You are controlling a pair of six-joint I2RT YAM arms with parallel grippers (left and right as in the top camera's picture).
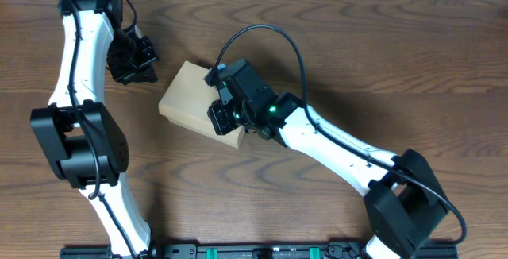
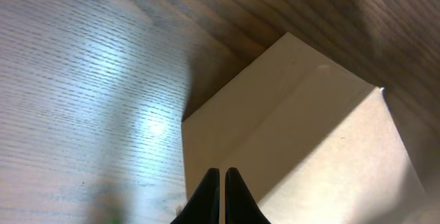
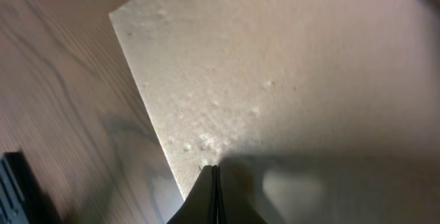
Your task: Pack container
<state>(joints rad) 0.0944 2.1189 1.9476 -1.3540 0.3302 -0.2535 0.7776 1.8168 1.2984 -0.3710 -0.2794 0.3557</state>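
The container point(image 1: 187, 98) is a plain tan cardboard box with its lid down, lying on the wooden table at centre left. My right gripper point(image 1: 225, 114) is shut and empty, its tips over the box's right end; in the right wrist view the box top point(image 3: 289, 73) fills the frame and the shut fingers point(image 3: 214, 172) rest at its edge. My left gripper point(image 1: 143, 62) sits just up and left of the box, apart from it. In the left wrist view its fingers point(image 2: 221, 176) are shut and empty, pointing at the box's corner point(image 2: 302, 135).
Bare wood-grain table point(image 1: 381, 52) surrounds the box. The left arm's body point(image 1: 79, 140) stands at the left and the right arm's base point(image 1: 405, 203) at the lower right. A black rail point(image 1: 262, 251) runs along the front edge.
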